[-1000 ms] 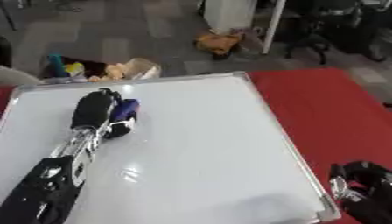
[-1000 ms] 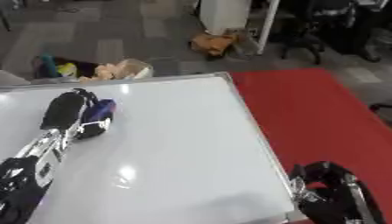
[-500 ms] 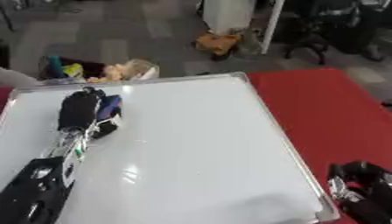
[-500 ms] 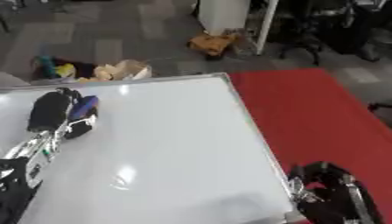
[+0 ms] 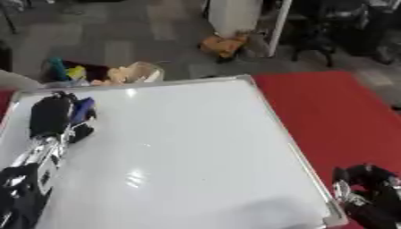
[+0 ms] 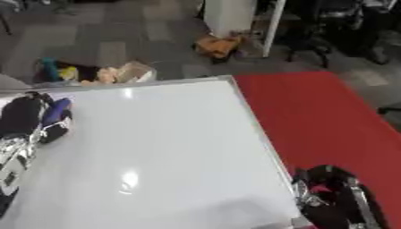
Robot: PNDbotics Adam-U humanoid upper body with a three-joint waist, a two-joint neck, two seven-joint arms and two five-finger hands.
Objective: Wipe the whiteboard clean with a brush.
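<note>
We see the whiteboard [image 5: 188,152] lying flat on the red surface [image 5: 337,112], its face white and glossy with no marks we can make out. Our left hand [image 5: 52,117] rests on the board near its far left corner, fingers curled round the brush [image 5: 81,110], whose blue body shows just beside the hand on its right side, touching the board. Our right hand [image 5: 368,190] sits near the lower right corner of the view, just off the board's right edge over the red surface; we cannot tell how its fingers are set
</note>
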